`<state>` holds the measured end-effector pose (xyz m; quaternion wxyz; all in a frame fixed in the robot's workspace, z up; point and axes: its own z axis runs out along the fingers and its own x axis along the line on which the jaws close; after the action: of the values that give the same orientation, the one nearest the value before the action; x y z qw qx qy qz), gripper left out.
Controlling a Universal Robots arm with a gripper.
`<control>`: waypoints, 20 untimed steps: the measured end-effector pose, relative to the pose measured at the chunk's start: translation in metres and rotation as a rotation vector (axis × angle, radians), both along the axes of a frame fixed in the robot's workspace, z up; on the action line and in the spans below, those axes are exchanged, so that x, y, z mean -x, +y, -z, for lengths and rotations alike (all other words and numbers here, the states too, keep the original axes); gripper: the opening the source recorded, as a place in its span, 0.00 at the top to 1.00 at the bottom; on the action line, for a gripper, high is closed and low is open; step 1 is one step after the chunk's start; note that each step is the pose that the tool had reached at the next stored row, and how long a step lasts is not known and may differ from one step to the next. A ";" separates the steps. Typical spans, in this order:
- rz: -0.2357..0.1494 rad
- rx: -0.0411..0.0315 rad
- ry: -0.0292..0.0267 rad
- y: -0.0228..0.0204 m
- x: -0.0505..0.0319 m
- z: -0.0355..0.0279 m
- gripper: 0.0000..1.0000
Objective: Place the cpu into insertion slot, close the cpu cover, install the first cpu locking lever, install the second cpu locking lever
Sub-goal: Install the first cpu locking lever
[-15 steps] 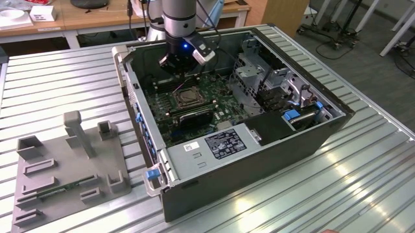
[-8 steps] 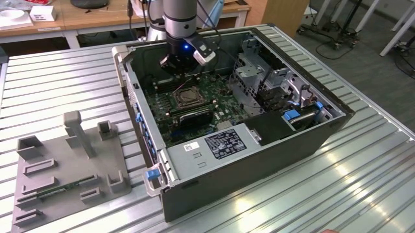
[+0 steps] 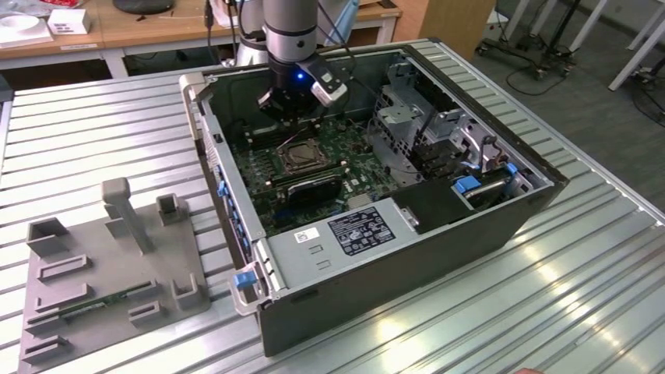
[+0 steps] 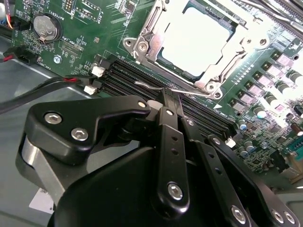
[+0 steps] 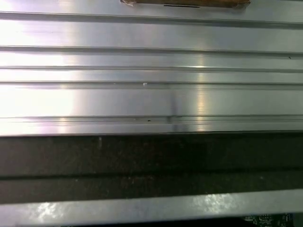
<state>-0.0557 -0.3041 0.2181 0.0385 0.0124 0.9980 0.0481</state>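
Bench (image 5: pixel 151 52): ribbed aluminium surface with long parallel grooves and bright patches of glare.
Dark band (image 5: pixel 151 161): matte black, speckled strip running parallel to the grooves and bordering the bench.
Metal strip (image 5: pixel 142 208): silvery and scuffed, on the band's other side.
Circuit board (image 5: pixel 267 220): green sliver beside the metal strip.
Tan edge (image 5: pixel 189 2): thin strip across the bench from the dark band.

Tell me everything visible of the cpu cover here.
The cpu cover is a thin, shiny silvery metal frame with a square cut-out middle. In the second wrist view it appears to lie flat over the pale cpu, which shows through the opening. Screw heads sit near its corners. The hand is close beside one edge; contact cannot be told.
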 end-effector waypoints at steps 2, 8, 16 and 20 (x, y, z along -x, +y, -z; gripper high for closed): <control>0.000 0.0000 0.0000 -0.0004 -0.0001 0.0004 0.89; 0.000 -0.0018 0.0000 -0.0007 -0.0001 0.0025 0.89; 0.000 -0.0047 0.0001 -0.0008 -0.0003 0.0064 0.89; 0.000 -0.0047 0.0002 -0.0009 -0.0005 0.0072 0.89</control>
<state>-0.0552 -0.3049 0.2109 0.0384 0.0124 0.9979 0.0504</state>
